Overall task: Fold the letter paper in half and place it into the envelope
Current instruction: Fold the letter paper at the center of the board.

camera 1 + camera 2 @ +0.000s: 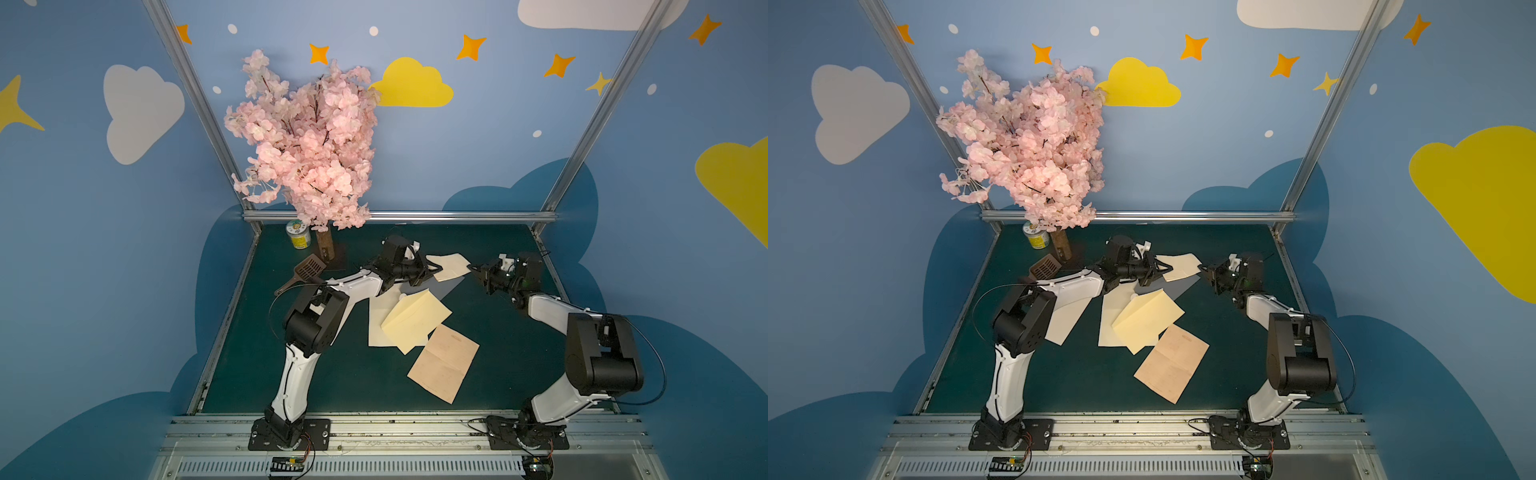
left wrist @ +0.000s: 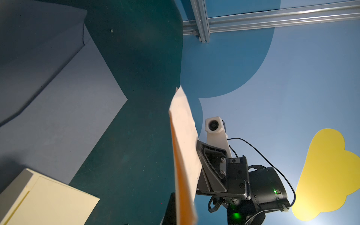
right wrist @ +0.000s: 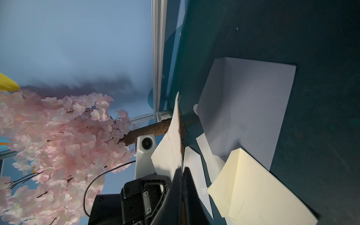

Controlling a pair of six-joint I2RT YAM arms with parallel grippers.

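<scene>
Pinching cream sheet (image 1: pixel 452 266): left tool (image 1: pixel 431 271), right tool (image 1: pixel 473 268); can (image 1: pixel 299 236) label illegible.

I count two grippers on my rig: left gripper (image 1: pixel 431 271) and right gripper (image 1: pixel 473 269). One cream sheet (image 1: pixel 451 266) spans between their fingers. Five more paper pieces lie lower than the fingers, on the table: cream envelope (image 1: pixel 415 322), pale sheet (image 1: pixel 376 332), tan sheet (image 1: pixel 442 361), white sheet (image 1: pixel 1065 318), grey paper. Out past the left fingers: one blossom tree (image 1: pixel 307 141), one can (image 1: pixel 298 235), one brown scoop (image 1: pixel 309 266).
</scene>
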